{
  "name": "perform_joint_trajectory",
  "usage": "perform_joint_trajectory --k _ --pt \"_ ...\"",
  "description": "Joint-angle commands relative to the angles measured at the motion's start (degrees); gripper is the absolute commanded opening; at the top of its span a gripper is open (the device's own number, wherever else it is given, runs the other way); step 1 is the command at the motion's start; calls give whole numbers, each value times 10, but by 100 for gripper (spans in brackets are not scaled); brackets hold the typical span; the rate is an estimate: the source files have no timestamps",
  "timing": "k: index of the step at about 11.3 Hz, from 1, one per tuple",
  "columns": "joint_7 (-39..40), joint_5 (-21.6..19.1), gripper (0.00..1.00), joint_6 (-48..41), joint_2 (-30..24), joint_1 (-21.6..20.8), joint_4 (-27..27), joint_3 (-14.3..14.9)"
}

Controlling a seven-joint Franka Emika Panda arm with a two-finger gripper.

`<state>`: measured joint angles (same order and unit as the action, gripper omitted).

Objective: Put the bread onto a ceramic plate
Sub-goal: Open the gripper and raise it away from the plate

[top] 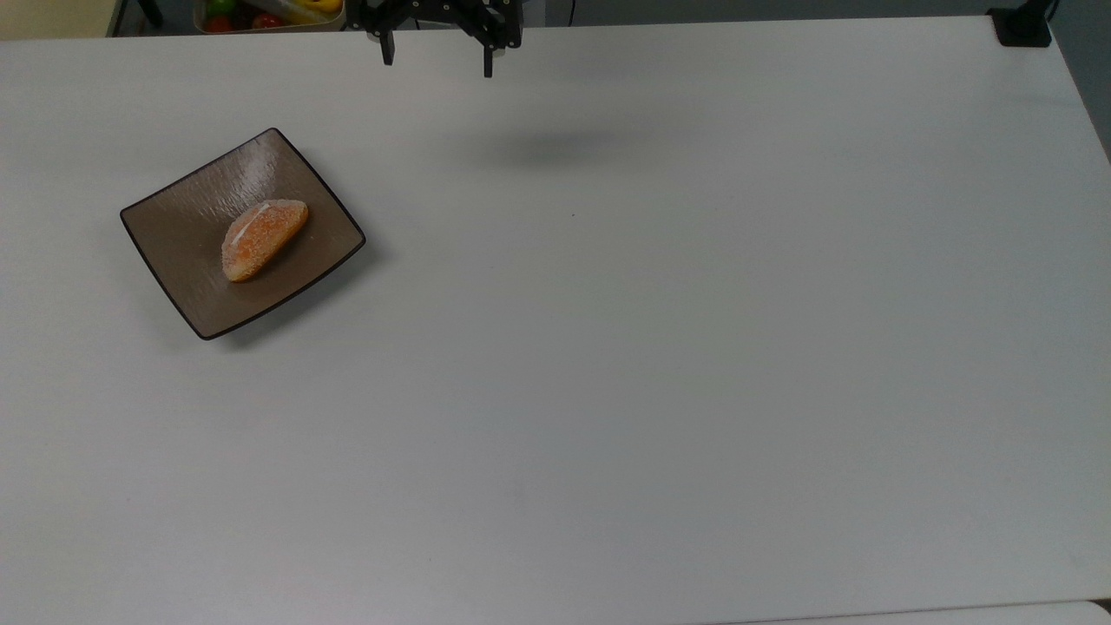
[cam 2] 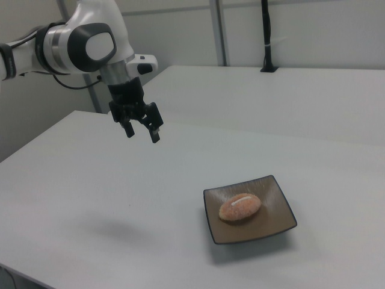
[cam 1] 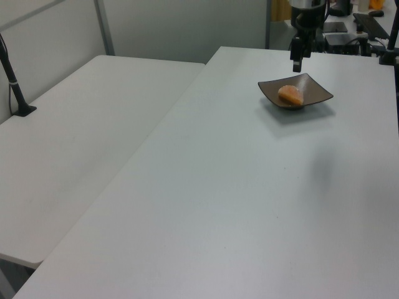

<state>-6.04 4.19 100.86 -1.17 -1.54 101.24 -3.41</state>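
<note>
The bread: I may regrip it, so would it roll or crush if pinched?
The bread looks soft, so a hard pinch would probably dent it. Its oblong shape may rock, hardly roll. The sugary dusting might shed onto the ceramic plate.

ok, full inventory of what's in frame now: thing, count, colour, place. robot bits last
bread: 1, orange-brown with pale dusting, lying on the plate near its middle
ceramic plate: 1, glossy brown with dark rim, on the table toward the top view's left
table: 1, white, carrying the plate
second table: 1, white, beside it on the left view's left
black post: 1, standing on the second table
bin of coloured items: 1, past the table's far edge in the top view
tool: 1, black, open, raised above the table, apart from the plate
arm: 1, white
</note>
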Motion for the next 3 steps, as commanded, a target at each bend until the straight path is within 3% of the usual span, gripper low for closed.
perform_joint_trajectory --k 1,3 --pt "-2 -3 100 23 -2 -1 0 5" --pt "-6 -3 100 21 -2 -5 2 5"
